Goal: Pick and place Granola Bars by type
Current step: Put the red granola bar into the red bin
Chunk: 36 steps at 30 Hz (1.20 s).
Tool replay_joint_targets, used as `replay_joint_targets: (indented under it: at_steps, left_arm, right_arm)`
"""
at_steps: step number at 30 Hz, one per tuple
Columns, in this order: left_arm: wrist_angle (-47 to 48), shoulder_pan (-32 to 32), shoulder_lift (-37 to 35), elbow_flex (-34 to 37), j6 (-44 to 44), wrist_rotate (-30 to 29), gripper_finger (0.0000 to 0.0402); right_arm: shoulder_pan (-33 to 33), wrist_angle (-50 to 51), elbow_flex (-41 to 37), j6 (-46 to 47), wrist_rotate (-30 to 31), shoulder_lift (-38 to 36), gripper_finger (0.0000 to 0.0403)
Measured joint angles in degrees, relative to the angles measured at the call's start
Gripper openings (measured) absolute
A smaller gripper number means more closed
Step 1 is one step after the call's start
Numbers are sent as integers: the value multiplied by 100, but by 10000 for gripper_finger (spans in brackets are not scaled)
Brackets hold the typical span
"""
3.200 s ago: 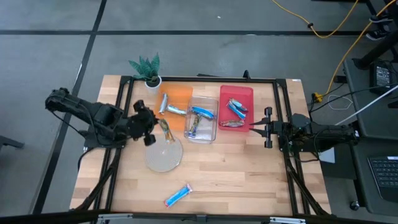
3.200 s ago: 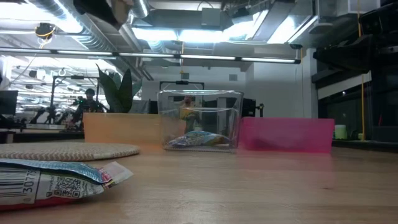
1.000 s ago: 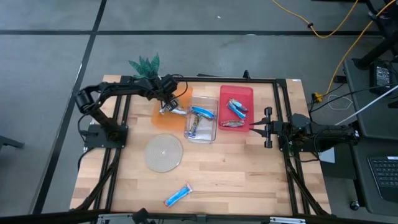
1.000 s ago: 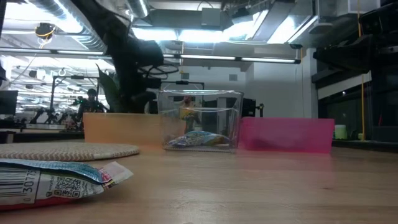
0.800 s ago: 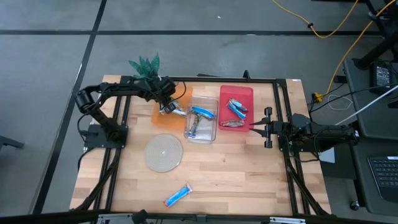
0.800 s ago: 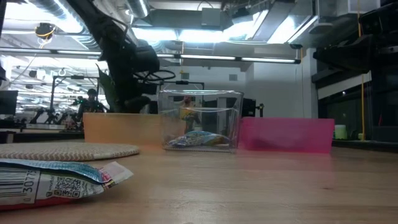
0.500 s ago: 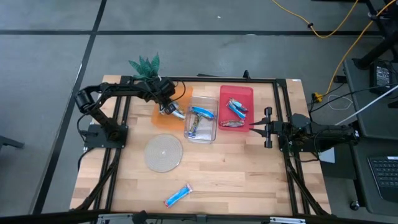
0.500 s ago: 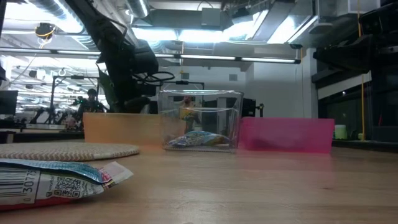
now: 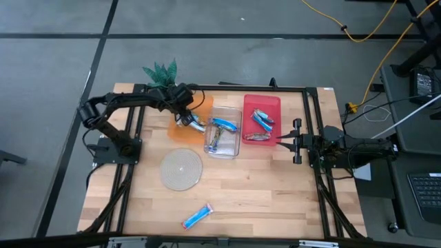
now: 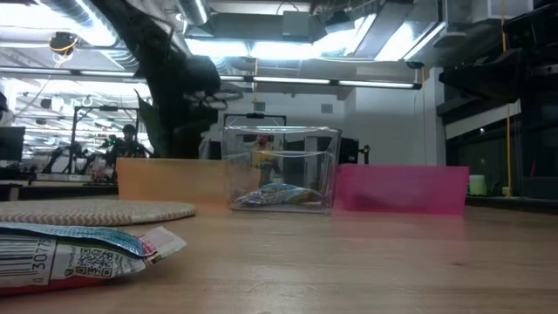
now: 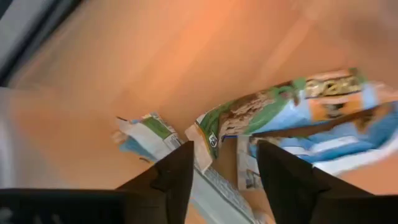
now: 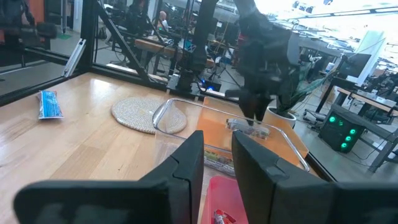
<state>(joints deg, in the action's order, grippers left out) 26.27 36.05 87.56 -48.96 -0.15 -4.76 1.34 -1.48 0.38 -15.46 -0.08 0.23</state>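
Note:
My left gripper [image 9: 185, 116] hovers open over the orange bin [image 9: 201, 105], fingers pointing down. Just below its fingers [image 11: 174, 180] three tan, green and blue granola bars [image 11: 292, 112] [image 11: 142, 134] lie in the bin. Blue bars lie in the clear bin [image 9: 222, 127], and more bars lie in the red bin [image 9: 262, 120]. One blue bar [image 9: 197, 216] lies on the table near the front edge. My right gripper [image 9: 294, 141] waits at the right of the red bin, with a narrow empty gap between its fingers [image 12: 186, 168].
A round woven mat [image 9: 182, 169] lies on the wood in front of the orange bin. A small potted plant [image 9: 164, 74] stands at the far left corner. The near half of the table is bare wood, apart from the mat and the loose blue bar.
My left gripper has moved from over the round mat to over the orange bin and come down toward it.

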Motion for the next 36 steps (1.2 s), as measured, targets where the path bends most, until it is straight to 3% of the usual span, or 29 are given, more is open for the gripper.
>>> replay_joint_targets:
  at_steps: [10, 19, 27, 32, 36]
  left_arm:
    - [1062, -402, -1115, -506, -243, 305, 194]
    - [1626, -1445, -2333, -765, -776, 447, 194]
    - [1636, -2953, -2947, -771, -1478, 616, 194]
    - [1578, -4260, -2883, -769, -2111, 527, 191]
    - [1307, -5395, -2615, -769, -2480, 111, 193]
  right_arm:
    - [0, 0, -2, 0, 0, 2, 87]
    - [-2, -2, 0, 0, 0, 2, 87]
    - [-2, 0, -1, 0, 0, 1, 87]
    - [-1, 0, -1, 0, -2, 2, 87]
    - [-1, -1, -1, 0, 0, 2, 87]
